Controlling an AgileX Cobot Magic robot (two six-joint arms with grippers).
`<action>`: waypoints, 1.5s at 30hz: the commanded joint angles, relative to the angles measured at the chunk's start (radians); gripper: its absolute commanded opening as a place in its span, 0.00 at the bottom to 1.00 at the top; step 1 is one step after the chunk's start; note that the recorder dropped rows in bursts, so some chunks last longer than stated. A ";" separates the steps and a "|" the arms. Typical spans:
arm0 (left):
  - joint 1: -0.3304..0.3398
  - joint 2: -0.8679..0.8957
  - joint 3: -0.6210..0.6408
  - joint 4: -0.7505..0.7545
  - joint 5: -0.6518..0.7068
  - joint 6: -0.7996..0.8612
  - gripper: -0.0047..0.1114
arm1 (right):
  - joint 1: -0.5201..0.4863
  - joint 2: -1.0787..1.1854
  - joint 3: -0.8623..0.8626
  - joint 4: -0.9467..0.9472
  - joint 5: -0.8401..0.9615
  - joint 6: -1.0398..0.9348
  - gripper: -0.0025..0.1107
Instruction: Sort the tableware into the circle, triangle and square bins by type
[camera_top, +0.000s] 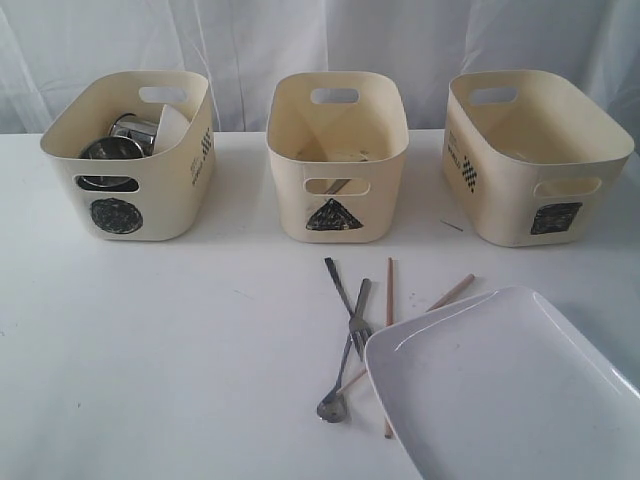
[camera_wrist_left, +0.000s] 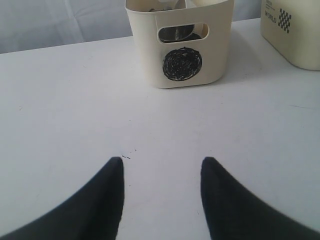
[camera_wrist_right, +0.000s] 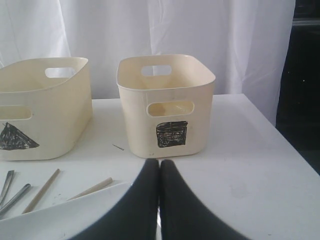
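While facing the circle bin (camera_wrist_left: 145, 50), left of the triangle bin (camera_top: 290, 170), hangs with left gripper (camera_wrist_left: 162, 160) fingers spread, empty. Presses right gripper (camera_wrist_right: 159, 162) fingers together at the white plate (camera_top: 500, 390), front-right of the triangle bin; unclear whether gripping it. Shows steel cutlery (camera_top: 345, 300) and chopsticks (camera_top: 389, 290) directly before that bin.

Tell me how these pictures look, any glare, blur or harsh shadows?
Exterior view: soft even light, faint shadows, mild sheen on the white plate. Left wrist view: left hand blurred, circle bin sharp. Right wrist view: right hand out of focus, square bin crisp.
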 joint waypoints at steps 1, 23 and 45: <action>0.002 -0.005 0.003 -0.008 -0.005 -0.010 0.49 | 0.002 -0.007 0.005 -0.003 -0.007 -0.007 0.02; 0.002 -0.005 0.003 -0.008 -0.005 -0.010 0.49 | 0.042 -0.007 -0.380 0.052 -0.026 0.253 0.02; 0.002 -0.005 0.003 -0.008 -0.005 -0.010 0.49 | 0.092 0.426 -0.722 0.446 0.596 -0.351 0.02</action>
